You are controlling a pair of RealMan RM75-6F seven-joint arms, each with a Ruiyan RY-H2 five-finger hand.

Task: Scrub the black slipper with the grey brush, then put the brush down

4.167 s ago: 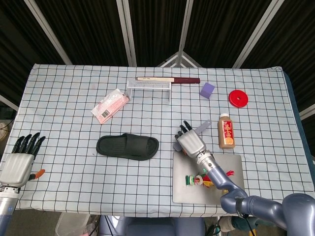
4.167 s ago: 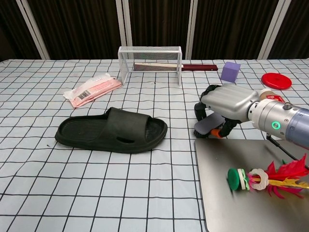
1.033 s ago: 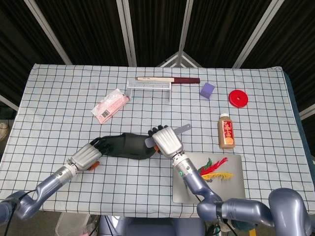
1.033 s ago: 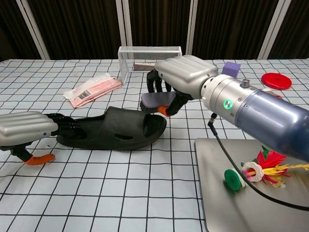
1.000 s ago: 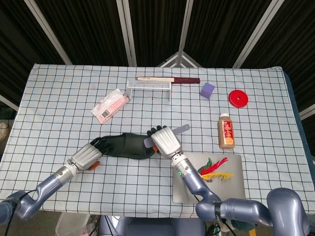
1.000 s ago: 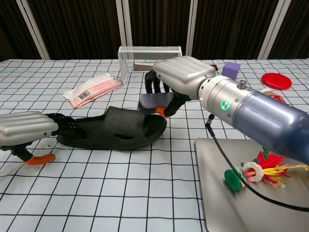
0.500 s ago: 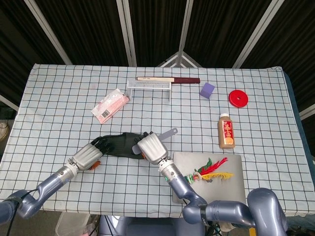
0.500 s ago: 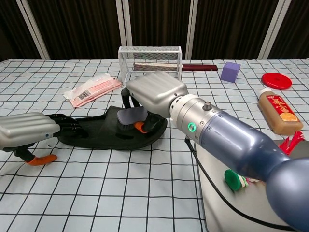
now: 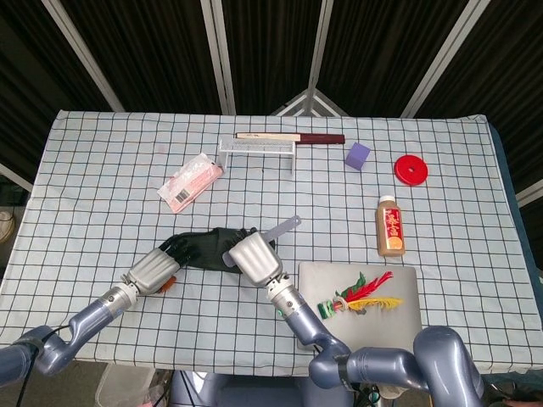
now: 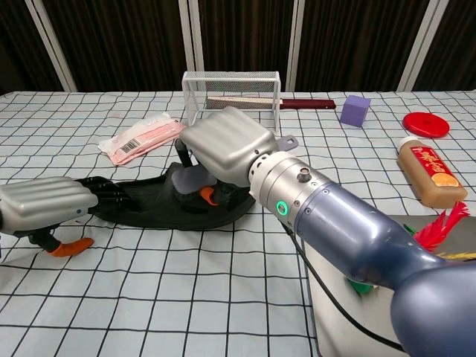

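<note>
I have the right hand (image 10: 223,152) closed around the grey brush (image 10: 187,181), fingers curled over its handle, and the brush head sits down on the black slipper (image 10: 160,204) over the strap, while the end of the handle pokes out past the hand toward the far edge of the table (image 9: 102,178). The slipper lies on the checked cloth a little left of the table's middle, nearer the front edge than the back. My left hand (image 10: 48,202) is at the slipper's left end, its dark fingers (image 10: 111,193) stretched out close together and pressing on the heel end of the sole; I see nothing held in it. Toward the far edge stand a white wire rack (image 9: 257,148) with a dark red-handled tool (image 9: 293,137) behind it, a purple block (image 9: 357,155) and a red disc (image 9: 412,170) nearer the far right corner, and a pink packet (image 9: 190,181) left of the rack. A brown bottle (image 9: 389,225) lies toward the right edge, and near the front edge a grey tray (image 9: 399,318) carries a feathered shuttlecock (image 9: 356,294).
</note>
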